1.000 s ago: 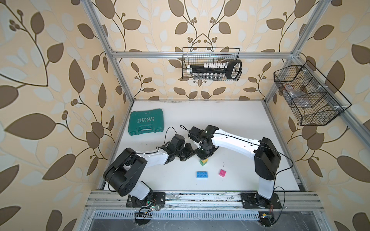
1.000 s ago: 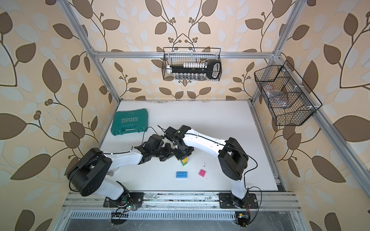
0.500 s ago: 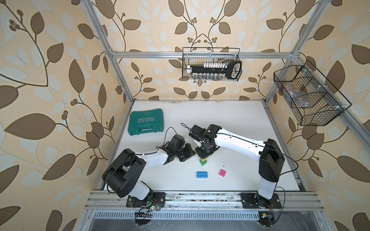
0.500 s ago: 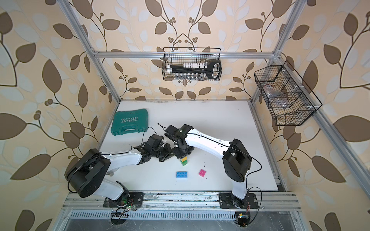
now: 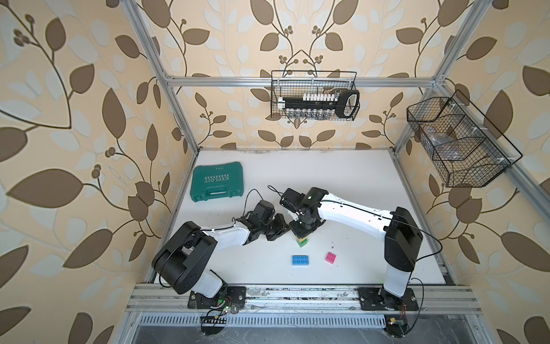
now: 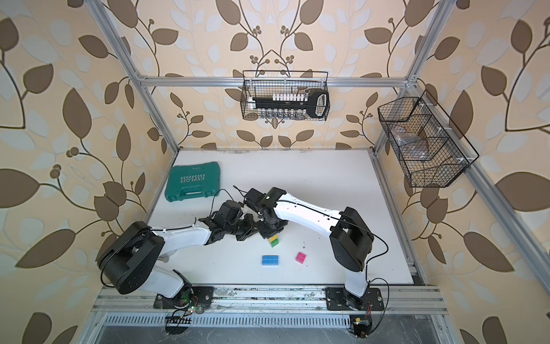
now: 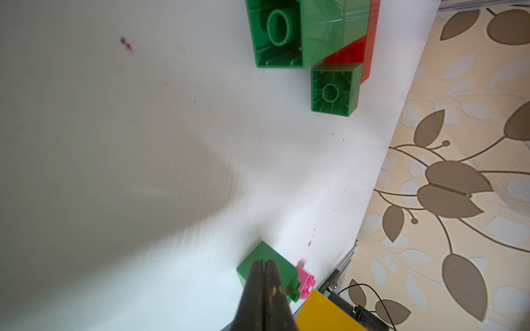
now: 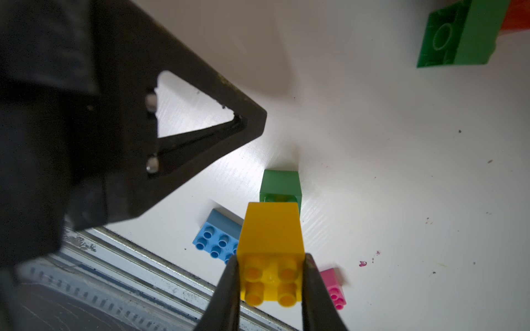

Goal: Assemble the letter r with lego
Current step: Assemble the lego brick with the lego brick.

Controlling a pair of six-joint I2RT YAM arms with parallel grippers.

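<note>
The right hand pinches a yellow square brick by its sides, studs toward the wrist. Straight beyond the brick's hollow end sits the green square brick on the bench, so the joining push likely runs along the fingers' own line. The left hand, pinched shut and empty, has its tips short of that green brick, not touching it. The left wrist view shows the green studs facing the yellow brick. Both top views show the pair only small, but also a blue brick and a pink brick lying apart.
</note>
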